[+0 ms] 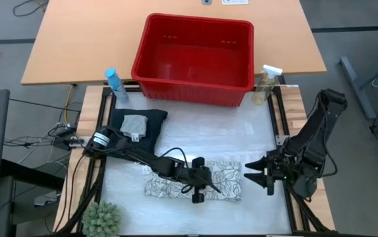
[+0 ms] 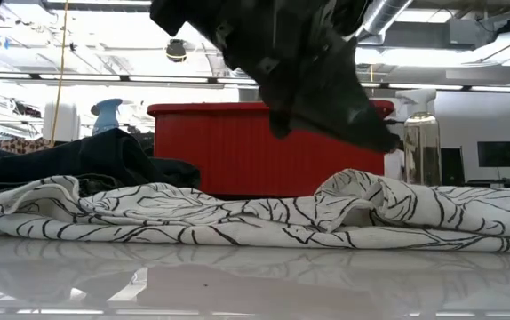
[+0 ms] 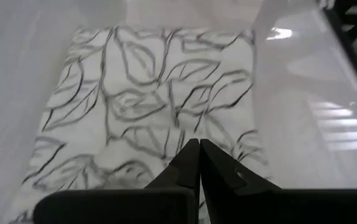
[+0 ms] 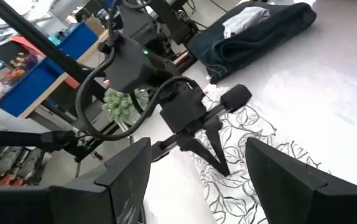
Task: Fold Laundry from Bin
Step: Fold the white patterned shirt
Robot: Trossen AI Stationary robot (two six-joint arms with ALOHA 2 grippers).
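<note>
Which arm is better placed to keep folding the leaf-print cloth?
Left. The left gripper is shut, right over the leaf-print cloth. The right gripper is open, off the cloth's edge by the table side, so it would have to reach in.

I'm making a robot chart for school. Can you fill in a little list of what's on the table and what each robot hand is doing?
Leaf-print cloth: folded flat at the table's front
Dark trousers: folded, behind the leaf cloth
Grey cloth: lying on the trousers
Red bin: at the back, looks empty
Left gripper: shut, tips down at the leaf cloth
Right gripper: open, waiting at the table's right edge, holding nothing
Spray bottles: blue one and clear one, beside the bin
</note>
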